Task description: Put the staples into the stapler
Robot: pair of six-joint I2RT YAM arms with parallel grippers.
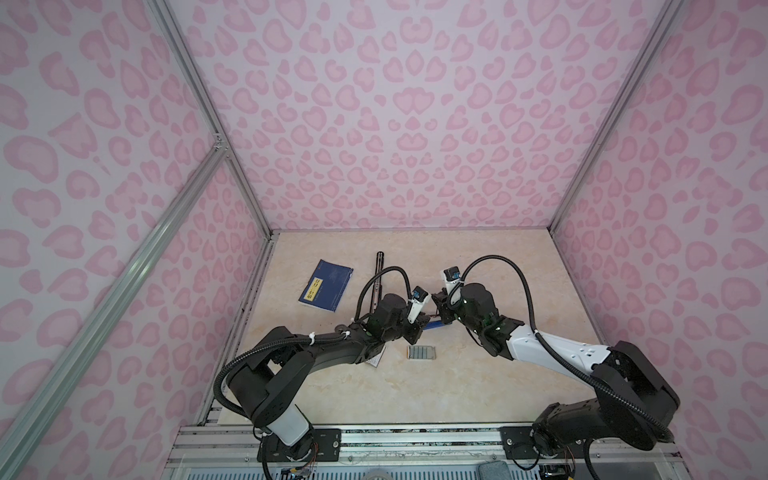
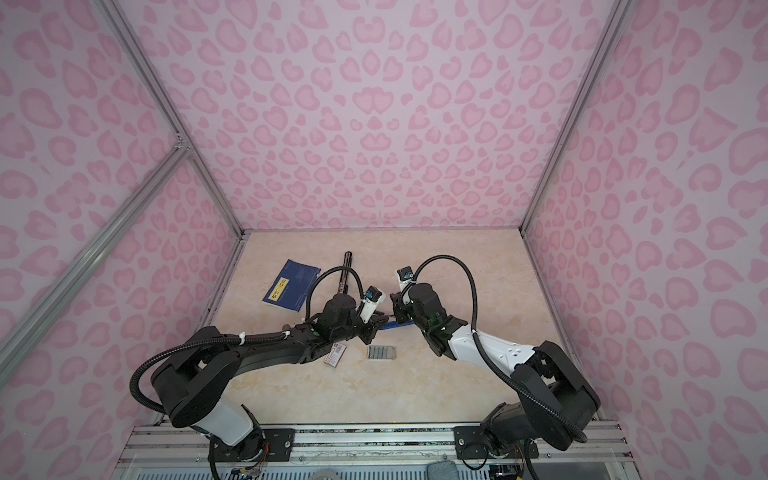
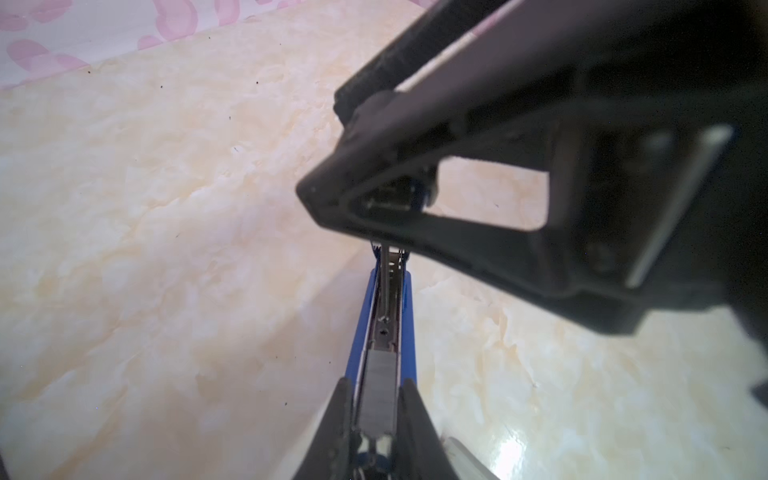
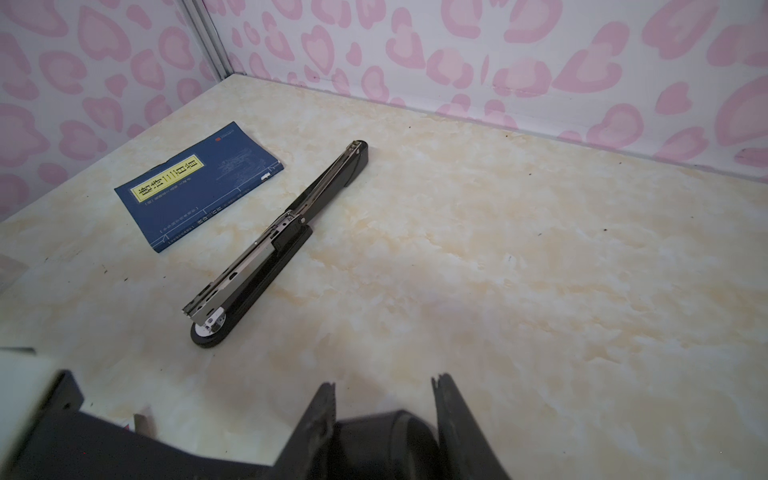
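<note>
Top views: left hand (image 1: 424, 325) is clamped on the blue plastic stapler (image 1: 434, 325); right hand (image 1: 439, 306) is at its far end; silvery ribbed staples (image 1: 419, 352) lie nearby on the beige marbled table (image 1: 478, 382).
Left wrist: a grey staple strip (image 3: 377, 388) sits in the stapler's open channel.
Right wrist: right hand's fingers (image 4: 326, 415) stand apart around a dark rounded part.

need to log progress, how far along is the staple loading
Done, it seems: a strip of staples lies in the blue stapler's open channel. In hand: the left gripper clamps the stapler, and the right gripper holds its far end. Left: shutting the stapler, whose channel is exposed. The other staples lie unused on the table.
</note>
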